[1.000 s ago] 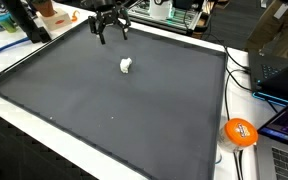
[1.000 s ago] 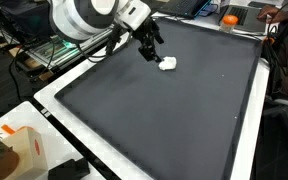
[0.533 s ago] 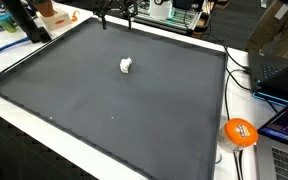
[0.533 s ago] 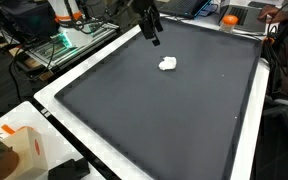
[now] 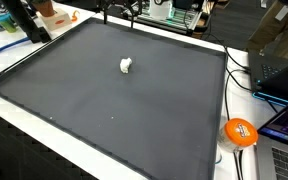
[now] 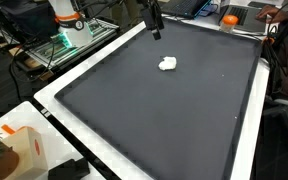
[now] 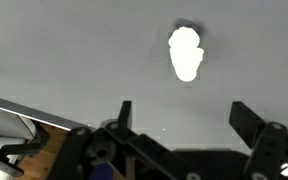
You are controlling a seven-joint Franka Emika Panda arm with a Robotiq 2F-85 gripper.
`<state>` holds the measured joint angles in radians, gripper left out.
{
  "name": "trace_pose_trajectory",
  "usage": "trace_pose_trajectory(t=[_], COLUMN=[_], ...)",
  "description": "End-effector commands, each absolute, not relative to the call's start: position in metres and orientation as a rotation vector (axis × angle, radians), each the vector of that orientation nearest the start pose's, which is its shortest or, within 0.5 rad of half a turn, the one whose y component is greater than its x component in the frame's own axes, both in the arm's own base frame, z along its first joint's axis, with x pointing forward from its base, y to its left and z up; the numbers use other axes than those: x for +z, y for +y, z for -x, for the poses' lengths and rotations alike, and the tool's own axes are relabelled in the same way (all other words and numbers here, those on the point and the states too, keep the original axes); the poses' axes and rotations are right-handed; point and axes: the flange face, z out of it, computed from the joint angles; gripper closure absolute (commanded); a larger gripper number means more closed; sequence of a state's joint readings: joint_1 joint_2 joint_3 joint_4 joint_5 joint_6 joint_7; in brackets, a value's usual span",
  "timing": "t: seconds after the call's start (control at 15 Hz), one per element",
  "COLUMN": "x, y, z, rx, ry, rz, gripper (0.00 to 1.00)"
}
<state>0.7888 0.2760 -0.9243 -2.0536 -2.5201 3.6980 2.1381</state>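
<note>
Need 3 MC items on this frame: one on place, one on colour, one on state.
1. Where does the white lump lie?
A. on the dark mat
B. on a laptop
C. in the pincer

2. What colour is the lid of the jar beside the mat?
A. blue
B. orange
C. green

3. How does the pincer stand?
A. shut on the lump
B. shut, empty
C. open, empty

Key:
1 A, both exterior views show it resting on the mat.
2 B, it is plainly orange in an exterior view.
3 C, the wrist view shows it spread with nothing between.
</note>
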Motion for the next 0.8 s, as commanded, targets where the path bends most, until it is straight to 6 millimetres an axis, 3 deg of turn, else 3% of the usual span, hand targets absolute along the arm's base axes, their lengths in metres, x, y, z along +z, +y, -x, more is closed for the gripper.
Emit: trace_pose_trajectory(t=[0.0, 0.73], x=[0.3338, 0.3339], y=[0.0249, 0.0219], z=[-0.4672, -0.4683], rx=[-0.697, -0.699], ry=[-0.71, -0.704], rz=[3.021, 3.029], gripper=[0.0, 0.0])
